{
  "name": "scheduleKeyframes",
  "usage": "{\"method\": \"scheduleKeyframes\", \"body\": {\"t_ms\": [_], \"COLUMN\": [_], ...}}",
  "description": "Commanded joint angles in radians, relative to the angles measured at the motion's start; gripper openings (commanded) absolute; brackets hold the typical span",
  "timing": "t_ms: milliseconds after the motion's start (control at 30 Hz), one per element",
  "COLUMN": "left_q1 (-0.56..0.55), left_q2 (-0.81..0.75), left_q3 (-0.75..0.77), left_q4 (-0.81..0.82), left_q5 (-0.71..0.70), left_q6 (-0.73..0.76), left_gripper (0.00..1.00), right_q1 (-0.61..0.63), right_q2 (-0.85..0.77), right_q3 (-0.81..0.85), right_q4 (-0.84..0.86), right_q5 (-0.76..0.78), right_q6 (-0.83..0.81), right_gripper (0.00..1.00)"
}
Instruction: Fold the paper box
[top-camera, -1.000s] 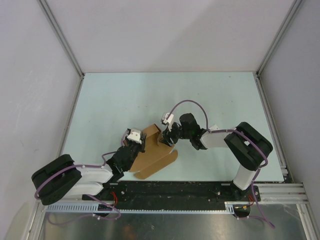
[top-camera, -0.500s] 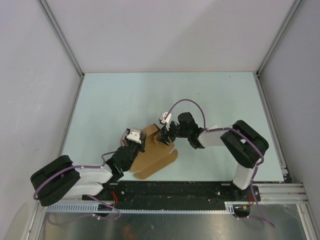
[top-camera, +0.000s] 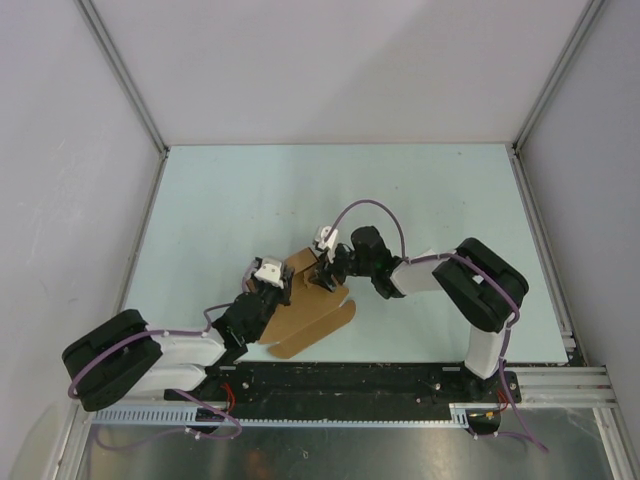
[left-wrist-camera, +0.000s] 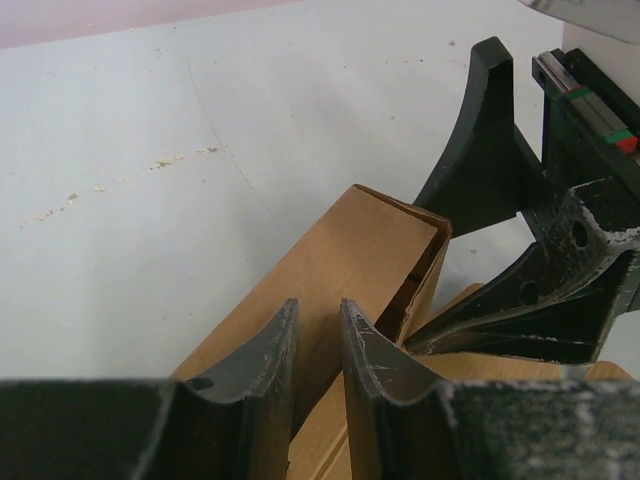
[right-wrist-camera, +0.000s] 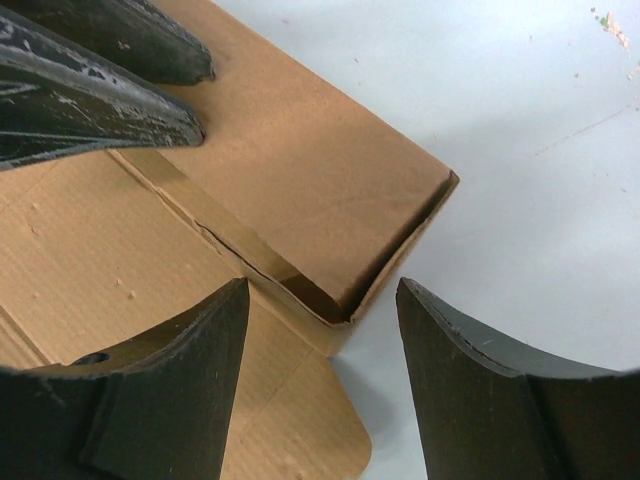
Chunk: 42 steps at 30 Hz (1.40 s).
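The paper box is tan cardboard, partly folded, lying near the front middle of the table with a rounded flap toward the arms. My left gripper is shut on one raised wall of the paper box, and the cardboard shows between its fingertips. My right gripper is open just above the far corner of the box. In the right wrist view, the box's corner sits between the spread jaws of the right gripper. The left fingers show at the upper left there.
The pale green table is enclosed by white walls with aluminium posts at the back corners. A black base rail runs along the near edge. Small crumbs lie on the tabletop beyond the box.
The right arm has shifted a little left, closer over the box's corner, with its jaws spread slightly wider. The left gripper and the box have stayed put.
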Motion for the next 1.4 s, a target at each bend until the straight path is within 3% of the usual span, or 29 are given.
{"method": "scheduleKeyframes", "body": {"t_ms": [0,533,1033,1367], "left_q1": [0.007,0.008,0.008,0.008], "left_q2": [0.006,-0.041,-0.025,-0.011], "left_q3": [0.022,0.006,0.006,-0.001], "left_q4": [0.016,0.016,0.016,0.016], "left_q5": [0.014,0.014,0.021,0.024], "left_q6": [-0.012,-0.012,-0.018,-0.030], "left_gripper": [0.28,0.29,0.28,0.28], "right_q1": [0.023,0.050,0.070,0.110], "right_q2": [0.021,0.053,0.102,0.130], "right_q3": [0.039,0.040,0.039,0.040], "right_q4": [0.077,0.149,0.247,0.296], "right_q5": [0.014,0.066,0.092,0.197], "right_q6": [-0.012,0.006,0.041,0.043], "right_gripper": [0.66,0.63,0.40,0.26]}}
